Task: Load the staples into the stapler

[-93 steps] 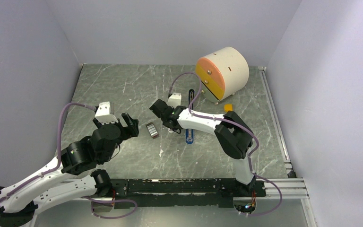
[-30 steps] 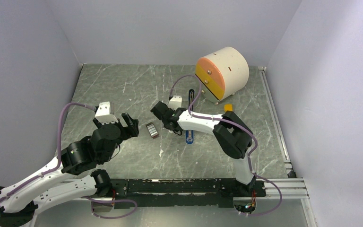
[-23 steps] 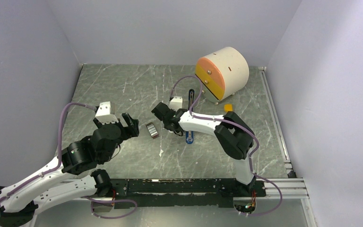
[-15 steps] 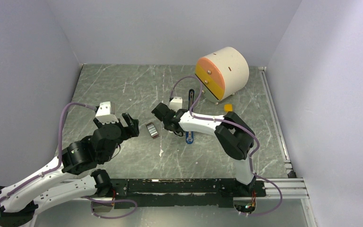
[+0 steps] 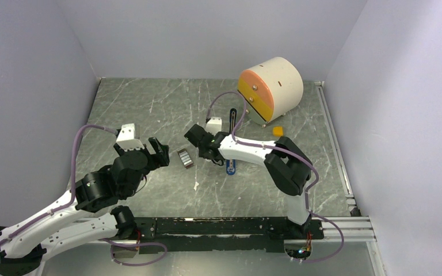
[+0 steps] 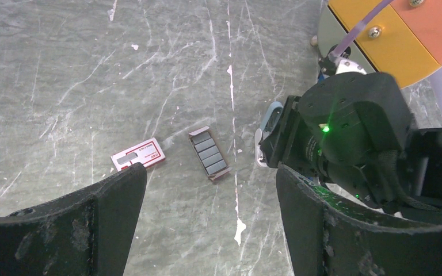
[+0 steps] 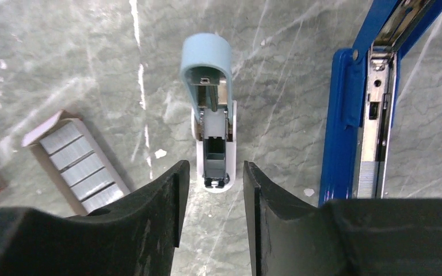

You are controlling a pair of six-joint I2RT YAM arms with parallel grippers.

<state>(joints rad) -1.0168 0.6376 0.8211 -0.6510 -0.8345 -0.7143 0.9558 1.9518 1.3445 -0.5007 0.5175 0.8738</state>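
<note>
Stretches the left arm [image 5: 63,210] low from the near left base, forward and to the right, elbow bent, wrist angled downward. Holds the left gripper [image 5: 158,150] [image 6: 210,171] spread wide, both dark fingers far apart with nothing gripped. Rises the right arm [image 5: 247,150] from the near right base to a folded elbow, then runs its white forearm leftward. Points the right gripper [image 5: 197,140] [image 7: 213,169] steeply down, fingers parted by a narrow gap, gripping nothing.

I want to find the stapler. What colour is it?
The stapler is pale grey-blue with a white base, clearest in the right wrist view.
</note>
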